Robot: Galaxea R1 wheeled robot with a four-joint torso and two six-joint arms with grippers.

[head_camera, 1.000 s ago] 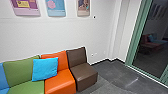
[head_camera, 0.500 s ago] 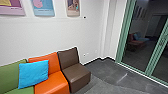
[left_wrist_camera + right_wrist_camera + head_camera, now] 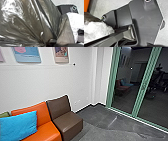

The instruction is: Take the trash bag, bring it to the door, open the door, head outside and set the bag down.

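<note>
Trash bag [image 3: 28,23], bunched at left gripper [image 3: 50,43] (shiny)

Cushion [image 3: 18,125] bright sky blue, plain. Chairs in solid colours — orange [image 3: 32,110], dark brown [image 3: 67,122], sliver of olive green [image 3: 4,114]. Wall [image 3: 37,84] white, skirting [image 3: 85,107] black. One poster [image 3: 27,54] light blue with pink patch, another [image 3: 61,54] beige and brown. Glass door [image 3: 128,95] dark, reddish and blue reflections, frame [image 3: 112,77] green. Floor [image 3: 100,117] dark grey with pale streak. Trash bag [image 3: 31,18] murky olive-brown, streaked with white glints — crumpled material [image 3: 75,22] beside it white.
</note>
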